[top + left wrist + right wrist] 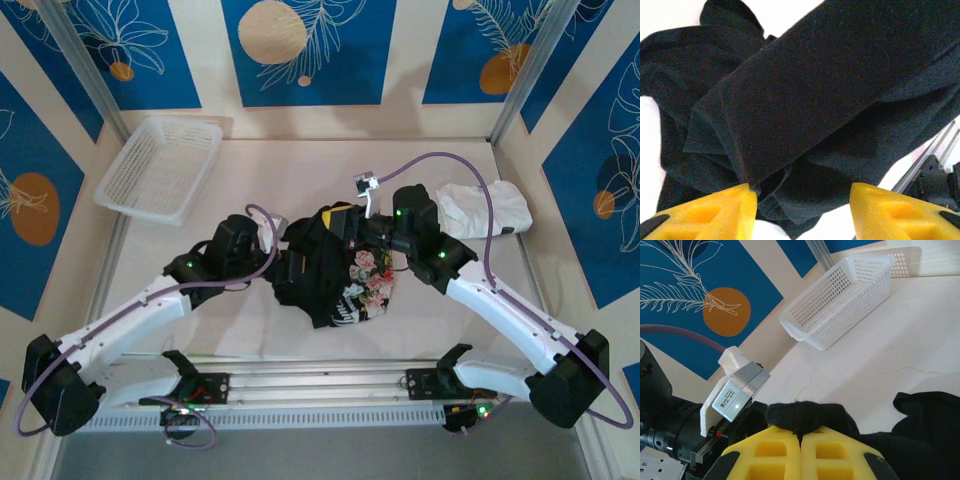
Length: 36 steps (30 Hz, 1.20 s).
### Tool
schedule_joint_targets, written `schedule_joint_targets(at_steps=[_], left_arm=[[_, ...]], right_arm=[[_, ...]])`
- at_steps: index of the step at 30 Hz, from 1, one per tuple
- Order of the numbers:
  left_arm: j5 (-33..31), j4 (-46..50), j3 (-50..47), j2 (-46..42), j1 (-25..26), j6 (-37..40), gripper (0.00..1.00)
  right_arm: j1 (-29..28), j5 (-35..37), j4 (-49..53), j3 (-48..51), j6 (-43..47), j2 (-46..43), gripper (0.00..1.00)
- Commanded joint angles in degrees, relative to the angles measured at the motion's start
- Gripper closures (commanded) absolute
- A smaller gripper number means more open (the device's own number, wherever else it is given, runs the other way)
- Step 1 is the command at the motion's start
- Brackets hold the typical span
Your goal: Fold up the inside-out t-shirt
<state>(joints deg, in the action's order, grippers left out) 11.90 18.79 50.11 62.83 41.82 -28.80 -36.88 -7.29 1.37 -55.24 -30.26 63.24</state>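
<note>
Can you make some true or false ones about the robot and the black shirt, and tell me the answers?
The right jaws are shut on the black t-shirt. True.
The left jaws are shut tight. False: they stand open, facing the t-shirt.
The t-shirt is in the white basket. False: it sits crumpled on the table, outside the basket.
A white garment lies on the table too. True.
</note>
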Motion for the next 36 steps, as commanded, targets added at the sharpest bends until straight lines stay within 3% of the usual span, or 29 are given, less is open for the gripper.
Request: schedule_joint_targets(at_steps=[1, 11, 19, 25, 29, 36], left_arm=[[1.3, -3.1, -0.9, 0.5, 0.4, -3.3, 0.49], [-1.9, -3.1, 0.7, 4.0, 0.3, -2.3, 0.59], [-3.5, -1.0, 2.7, 4.9, 0.0, -0.2, 0.82], [-3.1, 1.4, 2.8, -0.2, -1.4, 4.2, 1.00], [2.4, 0.4, 2.5, -5.7, -1.6, 7.8, 1.00], [11.7, 1.1, 2.5, -12.3, -1.1, 13.8, 1.00]], right_arm=[[0.4, -0.1, -0.7, -1.7, -0.2, -0.3, 1.00], [0.5, -0.3, -0.9, -1.4, -0.5, -0.7, 1.00], [0.6, 0.6, -0.1, -1.4, 0.5, -1.0, 1.00], [2.0, 4.9, 3.8, -1.0, 3.8, -2.4, 1.00], [5.3, 5.1, 7.5, -2.2, 5.2, -2.7, 1.00], [11.6, -1.1, 16.3, -8.1, 6.7, 0.1, 1.00]])
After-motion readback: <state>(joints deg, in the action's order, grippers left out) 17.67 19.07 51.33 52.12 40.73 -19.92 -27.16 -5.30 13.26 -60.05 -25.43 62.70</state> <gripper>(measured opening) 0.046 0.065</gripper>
